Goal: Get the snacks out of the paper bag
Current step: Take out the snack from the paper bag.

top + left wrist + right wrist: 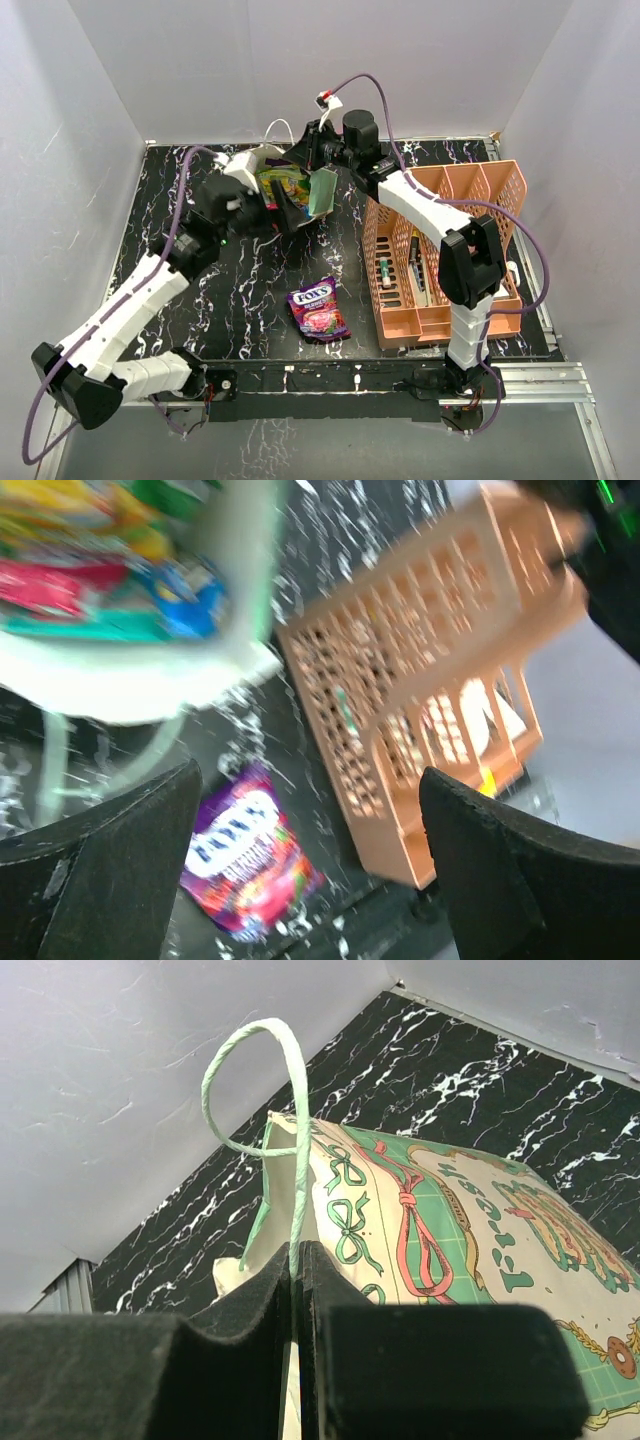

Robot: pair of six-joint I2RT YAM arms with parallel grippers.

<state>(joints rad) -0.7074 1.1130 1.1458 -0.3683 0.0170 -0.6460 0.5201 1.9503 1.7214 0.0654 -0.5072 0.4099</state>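
paper bag (pixel 248 166) at far centre of table (pixel 250 300), tipped, mouth facing up and toward near edge. snacks (pixel 283 186) visible inside. right gripper (pixel 297 1295) pinched tight on cord handle (pixel 262 1070). left gripper (pixel 310 780): fingers apart, holding nothing, just near of bag mouth. purple packet (pixel 318 310) flat on table, long axis near-to-far, left of peach organiser (pixel 380 240).

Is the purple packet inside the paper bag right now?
No, the purple packet lies out on the table, apart from the paper bag.
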